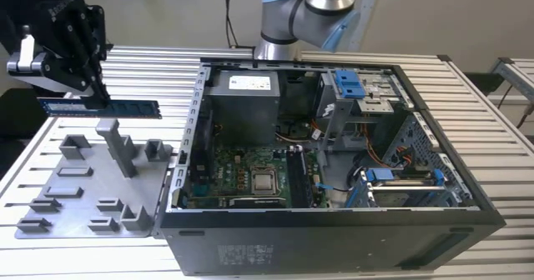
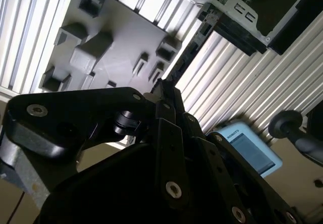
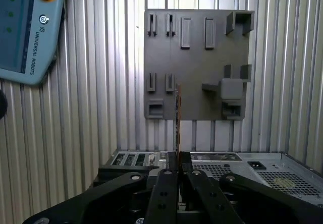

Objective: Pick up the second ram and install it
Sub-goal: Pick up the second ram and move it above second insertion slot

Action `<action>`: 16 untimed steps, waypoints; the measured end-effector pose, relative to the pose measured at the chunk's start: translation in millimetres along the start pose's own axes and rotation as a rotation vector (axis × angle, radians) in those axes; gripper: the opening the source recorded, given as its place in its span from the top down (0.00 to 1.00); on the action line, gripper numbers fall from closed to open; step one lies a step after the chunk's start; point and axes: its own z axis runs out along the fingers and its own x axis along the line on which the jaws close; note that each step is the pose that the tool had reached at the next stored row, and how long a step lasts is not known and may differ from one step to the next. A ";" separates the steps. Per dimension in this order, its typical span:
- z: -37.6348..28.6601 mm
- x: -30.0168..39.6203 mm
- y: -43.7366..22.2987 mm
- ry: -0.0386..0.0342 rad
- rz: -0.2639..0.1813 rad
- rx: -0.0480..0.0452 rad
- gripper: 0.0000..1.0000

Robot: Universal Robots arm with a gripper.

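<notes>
The second ram [image 1: 104,108] is a thin blue stick, held level above the grey holder plate [image 1: 84,186] at the exterior view's left. My gripper [image 1: 102,97] is shut on it near its middle, its black fingers coming down from above. In the first wrist view the ram [image 3: 177,115] shows edge-on as a thin line running out from between the closed fingers [image 3: 169,176], over the holder plate [image 3: 197,47]. The open computer case [image 1: 334,230] stands to the right of the plate, with its motherboard [image 1: 250,180] and dark memory slots [image 1: 297,179] facing up.
The holder plate carries upright posts [image 1: 117,145] and several small brackets directly under the ram. Inside the case are a power supply [image 1: 242,99] and blue drive-bay clips [image 1: 351,83]. A teach pendant [image 3: 25,27] lies on the slatted table [image 1: 50,255]. The arm's base [image 1: 304,11] stands behind the case.
</notes>
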 end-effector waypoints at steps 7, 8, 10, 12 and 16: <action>0.2 -0.3 -20.3 0.0000 0.000 -0.0018 0.86; 0.3 -0.3 -23.3 0.0000 0.000 -0.0021 0.86; 0.3 -0.4 -29.2 0.0000 0.000 -0.0027 0.86; 0.4 -0.5 -35.0 0.0000 0.000 -0.0033 0.86; 0.5 -0.7 -47.3 0.0001 0.000 -0.0046 0.86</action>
